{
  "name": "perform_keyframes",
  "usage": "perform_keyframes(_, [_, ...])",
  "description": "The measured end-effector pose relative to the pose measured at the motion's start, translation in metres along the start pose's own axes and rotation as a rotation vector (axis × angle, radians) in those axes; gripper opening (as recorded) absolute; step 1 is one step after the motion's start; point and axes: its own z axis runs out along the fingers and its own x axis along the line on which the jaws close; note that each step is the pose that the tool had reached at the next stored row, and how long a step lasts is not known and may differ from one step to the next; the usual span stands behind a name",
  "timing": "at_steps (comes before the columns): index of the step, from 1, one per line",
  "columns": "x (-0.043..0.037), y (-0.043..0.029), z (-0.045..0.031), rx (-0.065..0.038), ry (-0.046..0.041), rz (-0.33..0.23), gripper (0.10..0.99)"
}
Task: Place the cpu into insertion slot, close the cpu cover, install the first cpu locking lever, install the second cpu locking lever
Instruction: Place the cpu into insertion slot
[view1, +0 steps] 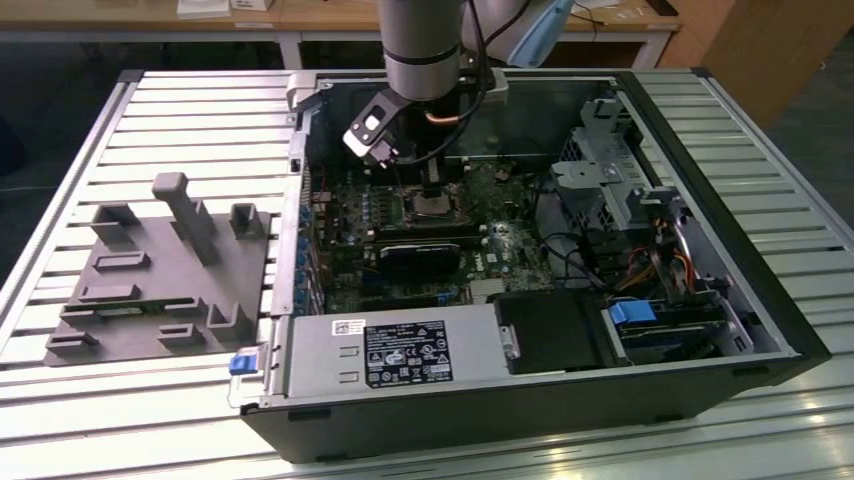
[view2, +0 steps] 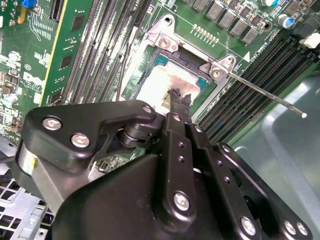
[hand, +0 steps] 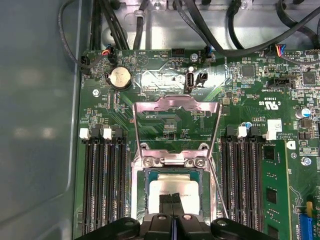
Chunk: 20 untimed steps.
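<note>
The cpu (hand: 170, 186), a square chip with a dull silver top, lies in the insertion slot (hand: 146, 195) on the green motherboard; its smeared top (view2: 156, 82) also shows in the second wrist view. My gripper (hand: 173, 201) is shut, with its black fingertips (view2: 176, 98) together right over the chip's top and nothing seen between them. The cpu cover (hand: 177, 104), a thin silvery frame, is open and swung back from its hinge (hand: 172, 161). A thin locking lever rod (view2: 265, 95) sticks out free beside the slot. In the exterior view my arm (view1: 424, 60) reaches down into the open computer case over the slot (view1: 430, 203).
Black memory slots (hand: 102, 180) flank the socket on both sides. Cables (hand: 225, 30) run along the case wall behind the board. A black heatsink block (view1: 420, 258), a power supply (view1: 400, 350) and drive cages (view1: 614, 170) fill the case. A grey fixture (view1: 160, 280) sits on the exterior view's left.
</note>
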Motion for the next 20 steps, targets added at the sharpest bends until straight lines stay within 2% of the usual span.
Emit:
perform_keyframes(5, [0.0001,0.0002,-0.0015,0.0,0.0,0.0,0.102])
perform_keyframes(15, [0.0004,0.0013,-0.0109,0.0,-0.0001,0.0,0.102])
perform_keyframes(20, [0.0004,0.0013,-0.011,0.0,0.0001,0.0,0.102])
